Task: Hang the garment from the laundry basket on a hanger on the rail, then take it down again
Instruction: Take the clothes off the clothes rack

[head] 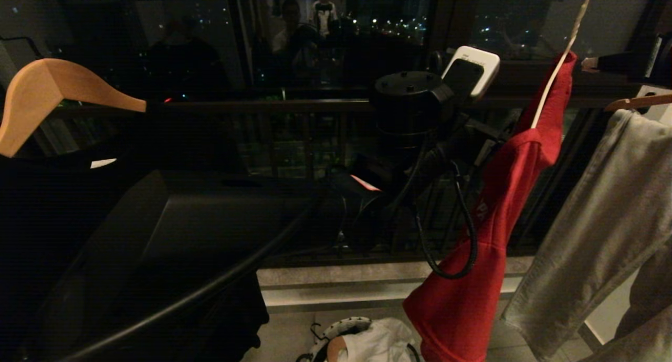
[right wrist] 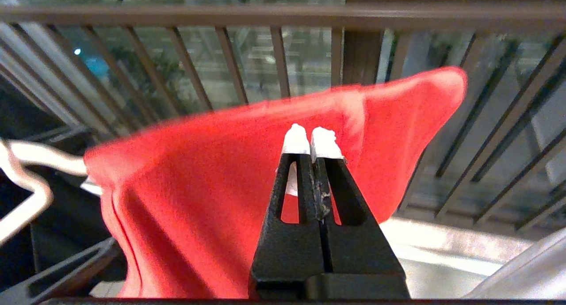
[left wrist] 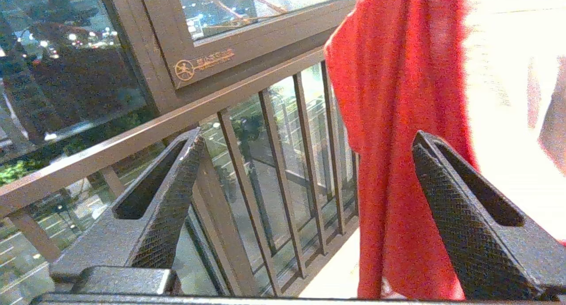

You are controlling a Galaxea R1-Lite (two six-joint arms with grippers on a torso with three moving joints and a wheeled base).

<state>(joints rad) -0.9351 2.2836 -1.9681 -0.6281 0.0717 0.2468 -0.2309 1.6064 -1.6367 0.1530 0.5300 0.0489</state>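
A: Garment [head: 488,231] position?
B: It hangs on the white hanger [head: 557,68], at about three o'clock of the head view.
A: Grippers?
B: Right gripper [right wrist: 313,139] is pinched together before the red cloth; left gripper [left wrist: 305,163] stands wide, holding nothing.

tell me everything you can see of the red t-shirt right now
The red short-sleeved T-shirt looks like soft knit cotton and hangs in a long bunched drape, not spread out. Its top is draped over one arm of the thin white wire hanger, which runs up out of view. A bit of white lettering shows on a fold. The lower end hangs to the right of the small round laundry basket on the floor. The right gripper is shut, its white tips in front of the cloth. The left gripper is open beside it, not touching.
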